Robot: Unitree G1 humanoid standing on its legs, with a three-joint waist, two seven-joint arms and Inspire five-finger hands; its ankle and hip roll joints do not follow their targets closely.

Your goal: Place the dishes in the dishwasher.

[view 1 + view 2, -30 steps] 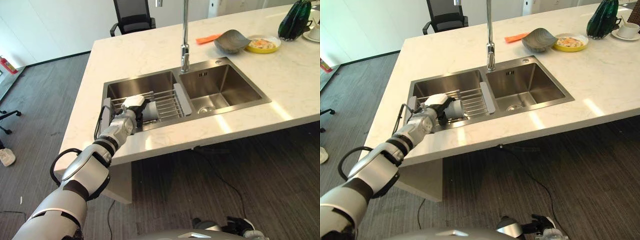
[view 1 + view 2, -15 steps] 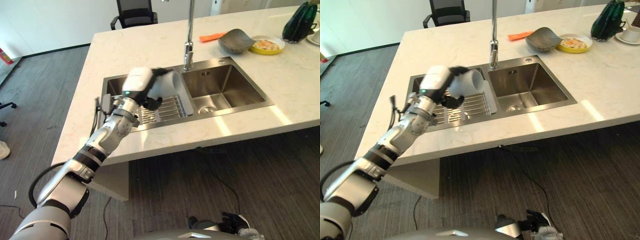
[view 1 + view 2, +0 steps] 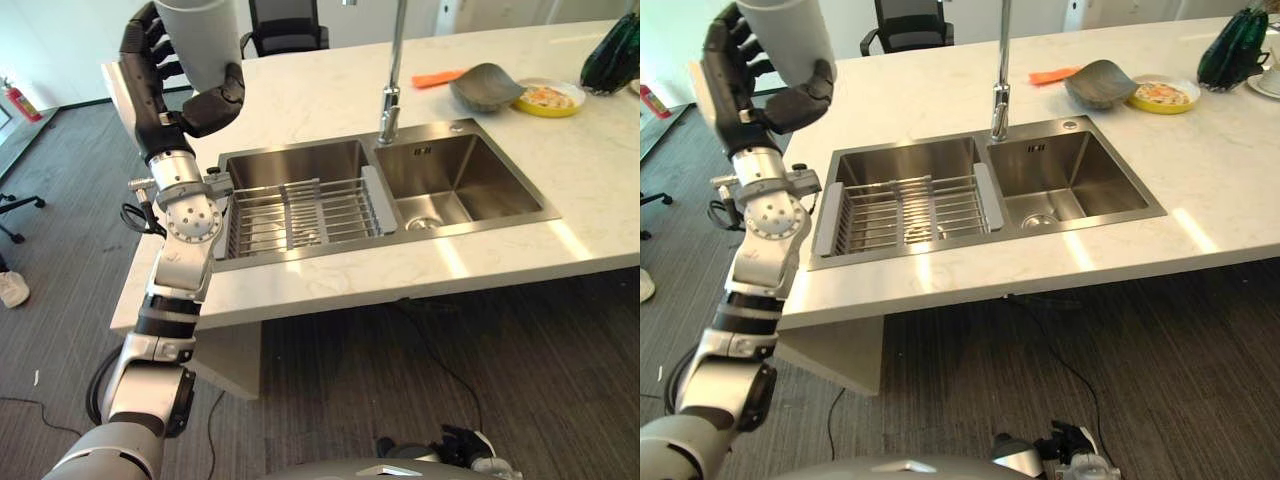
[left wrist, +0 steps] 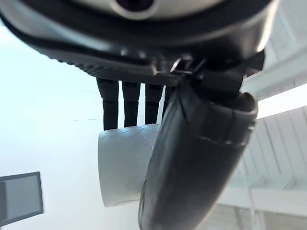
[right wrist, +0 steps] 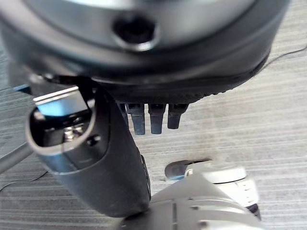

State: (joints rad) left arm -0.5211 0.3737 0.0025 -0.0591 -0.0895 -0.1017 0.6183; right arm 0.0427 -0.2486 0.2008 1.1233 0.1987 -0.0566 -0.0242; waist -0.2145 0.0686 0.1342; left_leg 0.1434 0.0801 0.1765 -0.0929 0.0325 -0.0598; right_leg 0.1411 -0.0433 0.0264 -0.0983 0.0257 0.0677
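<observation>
Left hand (image 3: 165, 80): you are holding a pale cup (image 3: 203, 40) high above the surface (image 3: 300, 100), fingers (image 3: 148, 40) and thumb curling round it. Right hand (image 5: 103, 163): fingers hanging straight, gripping nothing.

The room is bright, with soft, even light. Two pale patches of light lie on the white countertop (image 3: 600, 150) near its front edge. The steel sink (image 3: 470, 180) shines, with bright spots on its walls, and the tap (image 3: 392, 60) gleams too. The carpet floor (image 3: 500, 360) is darker under the counter, where a shadow falls. In the left wrist view, the left hand (image 4: 192, 158) looks almost black against a very bright white background, and the white cup (image 4: 122, 163) is grey with shade.
</observation>
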